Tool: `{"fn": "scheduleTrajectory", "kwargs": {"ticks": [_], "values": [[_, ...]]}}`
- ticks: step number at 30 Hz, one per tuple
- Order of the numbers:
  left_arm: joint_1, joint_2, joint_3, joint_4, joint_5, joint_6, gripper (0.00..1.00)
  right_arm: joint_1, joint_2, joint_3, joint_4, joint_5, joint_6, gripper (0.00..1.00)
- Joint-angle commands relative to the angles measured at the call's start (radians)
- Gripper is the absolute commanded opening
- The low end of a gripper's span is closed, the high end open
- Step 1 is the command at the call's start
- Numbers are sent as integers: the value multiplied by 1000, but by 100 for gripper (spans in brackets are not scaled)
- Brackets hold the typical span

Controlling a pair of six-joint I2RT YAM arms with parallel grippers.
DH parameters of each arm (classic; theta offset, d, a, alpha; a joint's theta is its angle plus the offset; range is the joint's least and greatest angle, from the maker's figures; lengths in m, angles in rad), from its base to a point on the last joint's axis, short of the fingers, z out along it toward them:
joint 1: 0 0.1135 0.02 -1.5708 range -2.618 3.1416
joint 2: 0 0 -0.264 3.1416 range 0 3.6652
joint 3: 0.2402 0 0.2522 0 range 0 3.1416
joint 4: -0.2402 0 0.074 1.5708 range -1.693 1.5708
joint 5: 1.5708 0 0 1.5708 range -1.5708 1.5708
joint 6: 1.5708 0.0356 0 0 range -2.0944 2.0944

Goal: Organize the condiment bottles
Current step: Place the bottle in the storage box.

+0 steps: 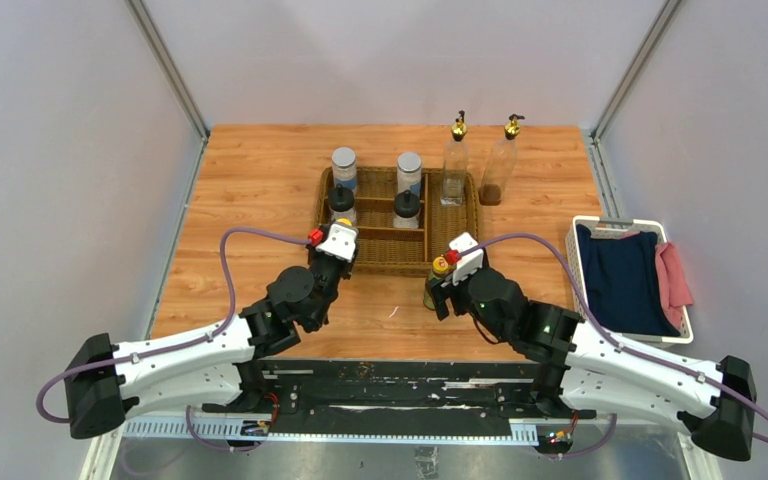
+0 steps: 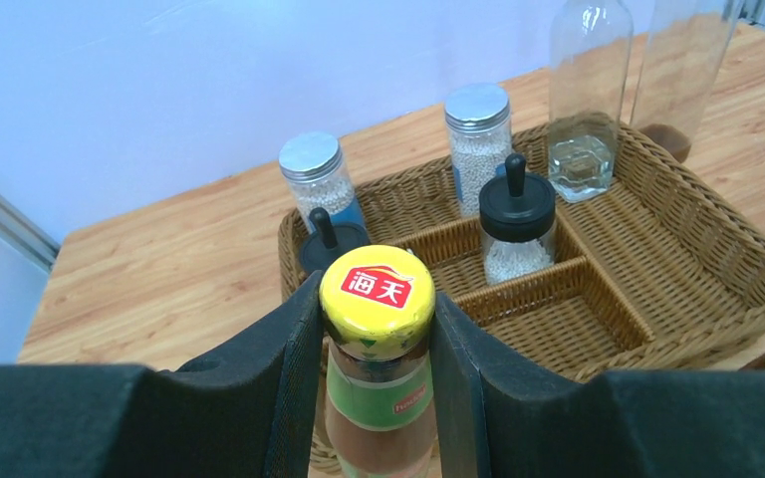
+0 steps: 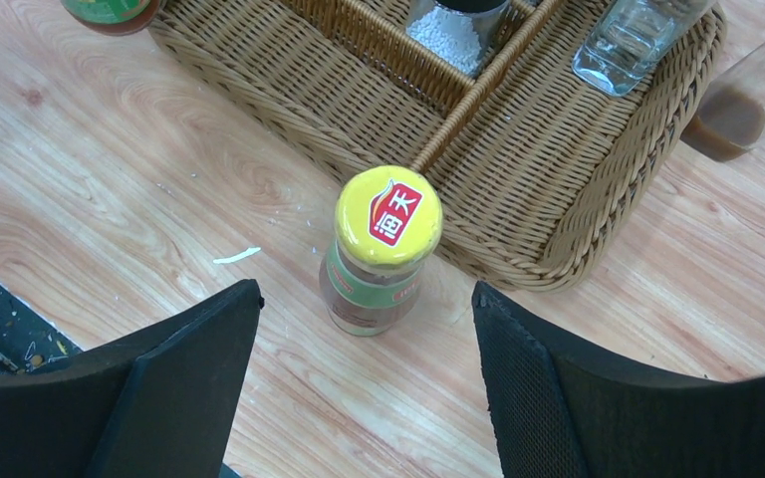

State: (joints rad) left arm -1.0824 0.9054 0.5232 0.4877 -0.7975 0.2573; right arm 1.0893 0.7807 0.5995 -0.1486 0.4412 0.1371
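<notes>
The right gripper (image 3: 364, 294) is open, its two black fingers (image 3: 174, 388) spread wide. In the gap between them, slightly below and ahead of the tips, stands a small yellow-capped bottle with a green-and-red label (image 3: 386, 234). It is upright on the wooden table (image 3: 110, 189), so its long axis runs steeply across the gripper's line of approach. That suggests the grip needs a mostly forward reach and a squeeze at the neck rather than any turning. Just beyond the bottle is the near wall of the brown wicker basket (image 3: 637, 149), close enough that the far side leaves little room.

The left gripper (image 1: 338, 240) is clamped on the neck of a matching yellow-capped bottle (image 2: 377, 291), held upright at the basket's near-left corner. Whether its base rests on anything cannot be told.

Beyond that gripper, inside the basket, are two black-capped jars (image 2: 517, 224), then two grey-lidded clear jars (image 2: 478, 129). A tall clear gold-topped bottle (image 1: 455, 160) stands in the right compartment, and its twin (image 1: 501, 160) is on the table just outside.
</notes>
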Motion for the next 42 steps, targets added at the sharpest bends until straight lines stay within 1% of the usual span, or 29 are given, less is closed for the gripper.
{"fn": "scheduleTrajectory", "kwargs": {"ticks": [1,12,20,27,36,42], "values": [[45,19,9,186,18,-6,0,7,25,-16,74,35,-17,81],[152,89,23,236,115,-52,0,-48,88,-18,140,-20,-37,79],[194,158,33,309,160,-71,0,-76,126,-23,193,-46,-42,78],[230,204,40,355,192,-88,0,-89,138,-18,205,-61,-46,77],[285,254,12,458,233,-125,0,-108,147,-20,210,-84,-47,76],[316,294,-1,499,251,-156,0,-118,173,-12,217,-99,-48,75]]}}
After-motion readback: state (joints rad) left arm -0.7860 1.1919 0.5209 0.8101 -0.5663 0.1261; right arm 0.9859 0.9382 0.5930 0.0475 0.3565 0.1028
